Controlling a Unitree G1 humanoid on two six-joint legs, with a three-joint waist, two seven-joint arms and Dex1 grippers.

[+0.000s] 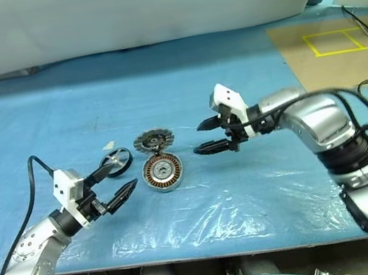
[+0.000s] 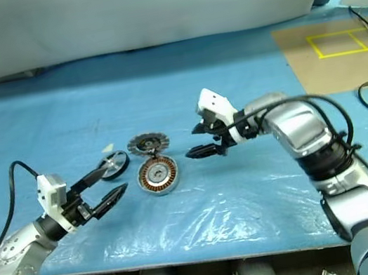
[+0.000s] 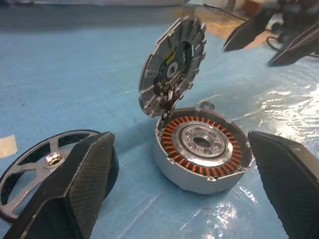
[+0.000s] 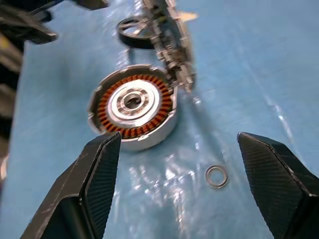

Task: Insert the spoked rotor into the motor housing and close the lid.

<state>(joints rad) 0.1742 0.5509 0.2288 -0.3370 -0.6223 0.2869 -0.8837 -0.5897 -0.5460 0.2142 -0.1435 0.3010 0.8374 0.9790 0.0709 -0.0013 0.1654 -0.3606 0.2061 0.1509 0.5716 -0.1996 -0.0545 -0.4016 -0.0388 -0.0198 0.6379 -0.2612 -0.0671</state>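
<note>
Head views: blue sheet [image 1: 163,98] covers the table. Housing [image 1: 163,172] sits near the middle, open face up, copper windings showing. Lid [image 1: 153,141] stands up at the housing's far edge, ribbed face toward the camera, touching the rim. Rotor [image 1: 117,161] lies flat on the sheet just beside the housing, on the robot's left, apart from it. Left gripper [image 1: 118,177] is raised, fingers spread and empty; the upper finger crosses in front of the rotor, the lower tip points at the housing from nearby. Right gripper [image 1: 207,137] hangs on the other side of the housing, near it, fingers apart, holding nothing. Brown board [image 1: 340,53] with yellow tape lines lies at the far right, black cables beside it.

Left wrist view: housing [image 3: 202,149] between the two wide-set fingers [image 3: 84,184], not touched. Lid [image 3: 172,64] tilts upright on the far rim, dark centre visible. Rotor [image 3: 40,164] flat on the sheet, partly hidden behind one finger. Right gripper's black tips [image 3: 271,35] show beyond the lid.

Right wrist view: housing [image 4: 133,107] ahead of the open fingers [image 4: 94,184], lid [image 4: 172,45] edge-on at its rim, rotor [image 4: 132,32] behind. A small metal ring [image 4: 217,177] lies on the sheet between the fingers.
</note>
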